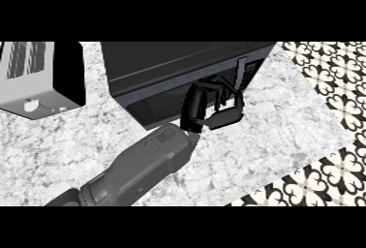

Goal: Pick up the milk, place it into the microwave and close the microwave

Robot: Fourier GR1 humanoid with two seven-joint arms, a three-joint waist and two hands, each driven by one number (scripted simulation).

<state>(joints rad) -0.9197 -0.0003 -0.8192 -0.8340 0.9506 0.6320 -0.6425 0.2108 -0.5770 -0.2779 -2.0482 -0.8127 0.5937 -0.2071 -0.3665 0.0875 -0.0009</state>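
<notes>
- Left robot hand (214,109) lies against the black microwave (172,72) front, far centre; whether its fingers are together or apart, I cannot tell.
- No readable writing anywhere.

Grey toaster (39,80) sits top-left on marble counter (271,145), patterned floor (336,82) right.

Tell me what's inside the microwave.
Cannot tell. The microwave shows only its dark top and front; the door looks shut or nearly so, hiding the inside. No milk shows anywhere. One hand is at the door's front.
</notes>
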